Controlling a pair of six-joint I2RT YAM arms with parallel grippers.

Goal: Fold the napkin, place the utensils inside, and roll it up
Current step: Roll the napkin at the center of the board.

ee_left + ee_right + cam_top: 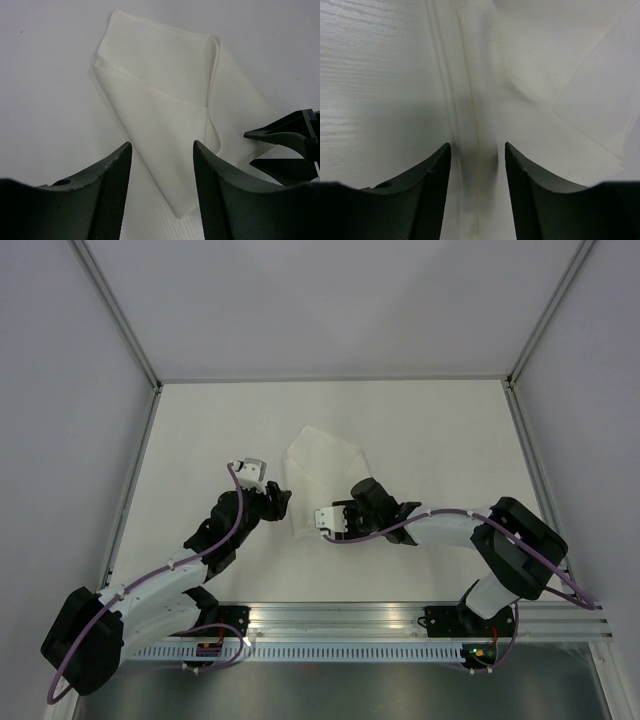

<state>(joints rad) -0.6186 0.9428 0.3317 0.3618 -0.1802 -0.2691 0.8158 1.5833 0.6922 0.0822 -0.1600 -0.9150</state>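
The left tool (161,150) hung open over the napkin (165,90); the right tool (477,147), open astride its folded edge, might pinch one layer and undo the fold.

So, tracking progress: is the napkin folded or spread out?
Folded: the napkin lies in overlapping layers, a hemmed flap doubled over the lower layer; not rolled.

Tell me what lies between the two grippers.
The folded napkin: part of it spreads flat on the table between the left gripper and the right gripper. The left wrist view shows this best.
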